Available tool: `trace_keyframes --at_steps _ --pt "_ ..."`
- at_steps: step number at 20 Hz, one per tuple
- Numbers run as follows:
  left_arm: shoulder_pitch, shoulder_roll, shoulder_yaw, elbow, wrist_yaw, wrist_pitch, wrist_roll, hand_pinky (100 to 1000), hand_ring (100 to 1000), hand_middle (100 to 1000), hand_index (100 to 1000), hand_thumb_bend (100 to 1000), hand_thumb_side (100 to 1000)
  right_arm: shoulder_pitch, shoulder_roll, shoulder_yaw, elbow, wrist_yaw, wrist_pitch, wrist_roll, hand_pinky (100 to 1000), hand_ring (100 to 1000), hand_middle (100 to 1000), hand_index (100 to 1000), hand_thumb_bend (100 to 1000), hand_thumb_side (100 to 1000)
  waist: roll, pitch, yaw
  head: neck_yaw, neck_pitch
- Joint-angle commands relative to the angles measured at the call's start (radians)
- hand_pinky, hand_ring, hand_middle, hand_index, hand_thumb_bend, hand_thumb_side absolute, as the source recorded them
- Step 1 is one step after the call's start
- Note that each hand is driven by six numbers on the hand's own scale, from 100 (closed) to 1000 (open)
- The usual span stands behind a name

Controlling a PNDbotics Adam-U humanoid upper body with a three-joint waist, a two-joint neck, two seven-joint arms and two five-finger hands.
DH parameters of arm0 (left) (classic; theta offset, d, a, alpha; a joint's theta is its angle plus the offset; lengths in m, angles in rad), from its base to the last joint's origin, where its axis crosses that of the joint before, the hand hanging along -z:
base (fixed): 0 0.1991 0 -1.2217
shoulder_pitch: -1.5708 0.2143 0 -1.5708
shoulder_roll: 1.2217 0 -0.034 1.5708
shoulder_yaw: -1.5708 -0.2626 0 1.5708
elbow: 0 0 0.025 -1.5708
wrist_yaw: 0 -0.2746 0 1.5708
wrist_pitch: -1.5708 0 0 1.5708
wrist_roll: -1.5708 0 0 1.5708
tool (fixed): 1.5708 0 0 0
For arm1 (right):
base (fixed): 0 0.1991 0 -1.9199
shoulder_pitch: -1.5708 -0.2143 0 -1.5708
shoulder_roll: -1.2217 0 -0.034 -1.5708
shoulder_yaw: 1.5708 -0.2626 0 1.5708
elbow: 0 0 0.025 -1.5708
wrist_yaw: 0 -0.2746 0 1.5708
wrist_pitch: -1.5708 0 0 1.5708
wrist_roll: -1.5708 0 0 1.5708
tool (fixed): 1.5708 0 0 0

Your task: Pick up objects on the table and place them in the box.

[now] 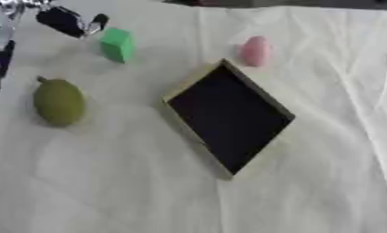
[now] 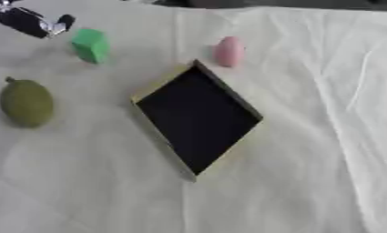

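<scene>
Green block [image 1: 116, 44] just right of left hand [image 1: 68, 21] — fingers unclear, can't tell; box [image 1: 178, 92] farther right.

Creased, matt white cloth [image 1: 323, 182] covers the table. The box [image 1: 228, 118] has a dull black inside and pale, card-like walls. The olive fruit [image 1: 59, 102], green block [image 1: 116, 44] and pink lump [image 1: 255, 51] all look smooth and matt.

The box [image 1: 228, 116] lies mid-table [image 1: 323, 182], turned cornerwise. The block [image 1: 116, 44] is at its 10 o'clock, the egg-shaped thing [image 1: 255, 51] just off its 12 o'clock corner, the fruit [image 1: 58, 102] well apart at 9 o'clock. The left hand [image 1: 68, 21] is beside the block, at its 10 o'clock.
</scene>
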Motion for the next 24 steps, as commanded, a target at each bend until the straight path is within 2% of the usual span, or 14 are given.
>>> trace_keyframes --at_steps 1,4,10,13,19,24 --pt "-0.03 0.006 -0.006 -0.005 -0.009 -0.35 -0.351 931 932 902 949 132 325 -0.016 -0.019 -0.005 -0.013 -0.009 0.003 0.005 918 761 643 772 100 566 0.006 -0.022 -0.002 -0.003 0.005" --pt "-0.034 0.005 -0.012 0.003 -0.016 -0.35 -0.351 932 934 897 952 152 330 -0.015 -0.018 -0.005 -0.014 -0.011 0.006 0.005 918 761 643 772 100 567 0.011 -0.024 -0.003 -0.005 0.008" --pt "-0.045 0.001 -0.035 0.039 -0.046 -0.35 -0.351 930 932 878 950 109 523 -0.017 -0.017 -0.004 -0.017 -0.015 0.012 0.006 919 762 641 772 100 566 0.019 -0.027 -0.005 -0.01 0.008" --pt "-0.047 -0.005 -0.04 0.055 -0.062 -0.35 -0.351 930 932 880 950 103 564 -0.017 -0.016 -0.004 -0.019 -0.017 0.013 0.005 919 763 640 772 100 565 0.02 -0.028 -0.008 -0.011 0.007" --pt "-0.047 -0.011 -0.042 0.079 -0.103 -0.35 -0.351 933 935 887 952 133 584 -0.016 -0.015 -0.005 -0.021 -0.02 0.012 0.004 919 763 638 772 100 564 0.017 -0.028 -0.012 -0.014 0.003" --pt "-0.046 -0.011 -0.046 0.088 -0.12 -0.35 -0.351 944 944 896 959 201 545 -0.015 -0.014 -0.006 -0.02 -0.021 0.012 0.005 919 761 636 771 100 564 0.015 -0.025 -0.011 -0.014 0.003"
